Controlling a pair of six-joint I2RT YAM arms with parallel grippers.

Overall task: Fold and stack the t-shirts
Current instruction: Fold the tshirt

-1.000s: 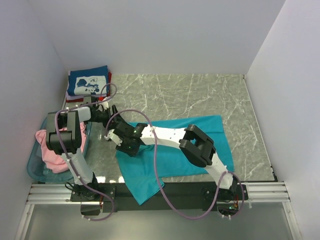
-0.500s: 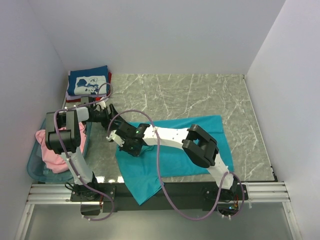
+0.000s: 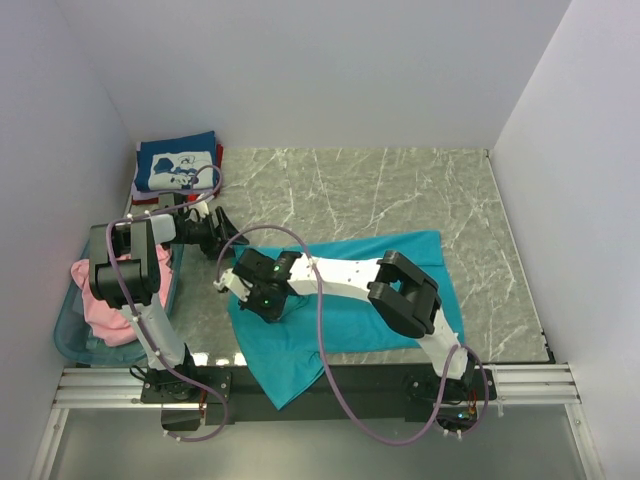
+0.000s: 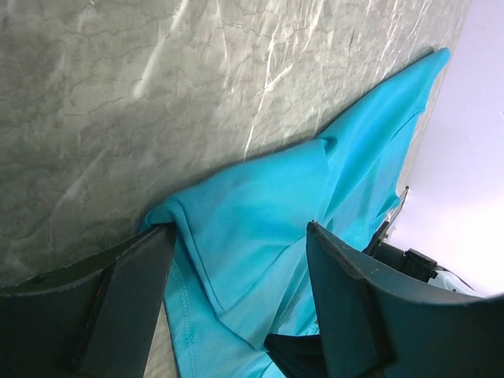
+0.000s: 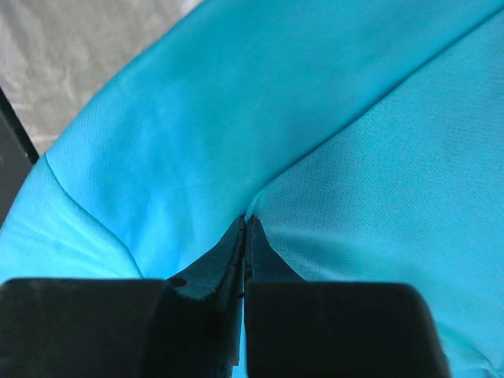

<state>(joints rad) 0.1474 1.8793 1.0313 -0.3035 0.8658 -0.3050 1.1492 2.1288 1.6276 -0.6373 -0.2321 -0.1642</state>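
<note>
One teal shirt (image 3: 345,325) is out for folding. It lies spread across the near half of the marble table (image 3: 400,190), and its lower corner hangs over the near edge between the two arm bases.

The right arm reaches across the shirt to its left side. The right gripper (image 5: 246,228) is closed tight there, and its tips meet on a thin crease raised from the top layer. Only a small nip of cloth is held, not a full edge.

Just beyond, the left gripper (image 4: 240,232) stands wide apart and holds nothing. It is low over the shirt's far left corner, where a flap of cloth is already doubled over on itself.

The fabric looks thin, light and limp, with a slight sheen. It will likely drape and slide on the smooth stone rather than hold a shape, so a lift from one point would let it sag and bunch. The better holds are probably the stitched hem and that doubled corner. There two layers give the fingers something thicker to close on, one gripper at each end of the same edge.

Further left, a pink shirt (image 3: 100,300) sits heaped in the translucent basket (image 3: 68,340). In the far left corner the navy shirt (image 3: 178,165) lies folded on top of the red shirt (image 3: 219,155), of which only an edge shows.
</note>
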